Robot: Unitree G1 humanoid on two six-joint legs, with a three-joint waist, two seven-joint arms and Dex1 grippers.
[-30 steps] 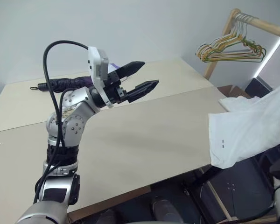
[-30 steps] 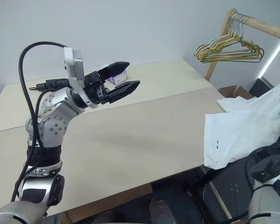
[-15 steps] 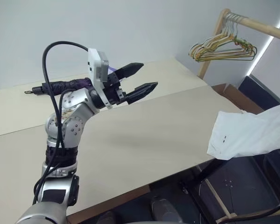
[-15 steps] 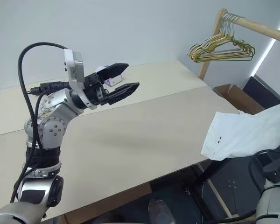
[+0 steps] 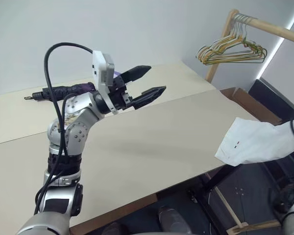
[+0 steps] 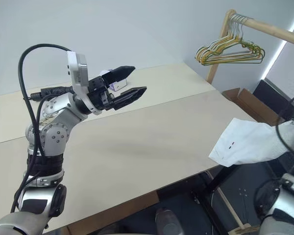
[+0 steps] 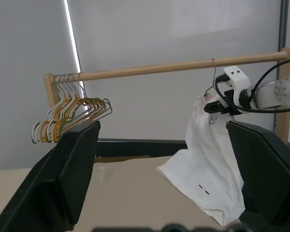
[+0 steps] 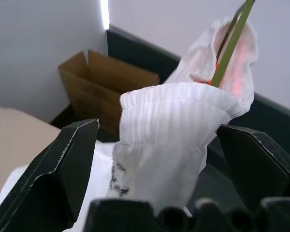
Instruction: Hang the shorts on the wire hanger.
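- Soft, even light is filling the room, leaving the table [image 5: 152, 142] pale and free of glare.
- A bright vertical strip [image 7: 73, 43] is glowing beside the rack [image 7: 174, 65].
- A faint, diffuse shadow is lying on the tabletop.
- Close fingers [image 8: 63, 169] are blurring; the shorts [image 8: 169, 135] are staying sharp.

Shorts [image 8: 169, 130]: white soft cloth, ribbed waistband. Wire hanger [image 8: 232, 41]: thin green metal. Surface [image 5: 152, 142]: matt beige. Rail [image 7: 174, 67]: bare wood. Box [image 8: 104, 89]: brown cardboard.

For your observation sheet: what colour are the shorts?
White, the shorts; clearest in the left wrist view.
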